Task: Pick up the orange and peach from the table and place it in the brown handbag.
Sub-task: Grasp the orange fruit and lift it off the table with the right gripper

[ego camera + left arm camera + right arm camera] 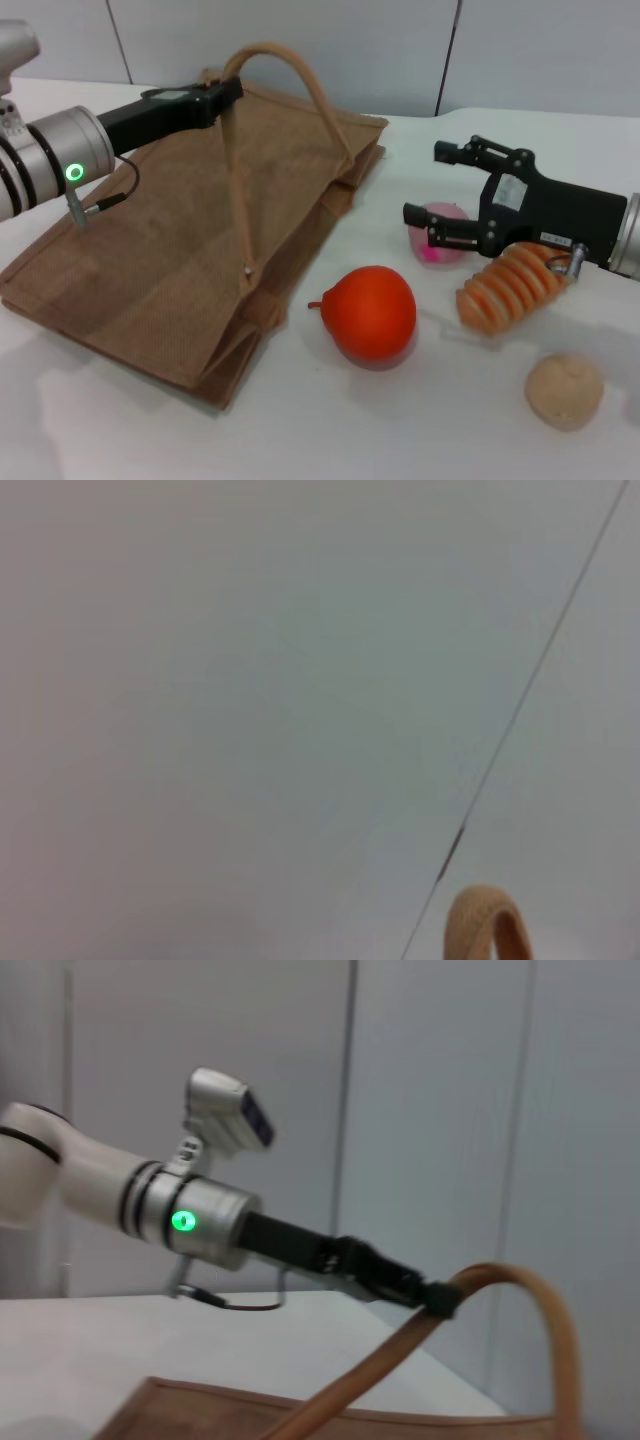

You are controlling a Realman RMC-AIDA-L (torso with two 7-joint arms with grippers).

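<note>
While the left gripper (232,92) pinches 1 handle (300,75) of the brown handbag (190,250) and holds it up, probably to open the mouth, the right gripper (432,183) hovers with its fingers spread well above the table, just right of the bag. The orange (372,311) lies on the table (120,430) just off the bag's near corner, untouched.

Orange (371,311) lies between brown handbag (160,260) and peach (441,233).
</note>
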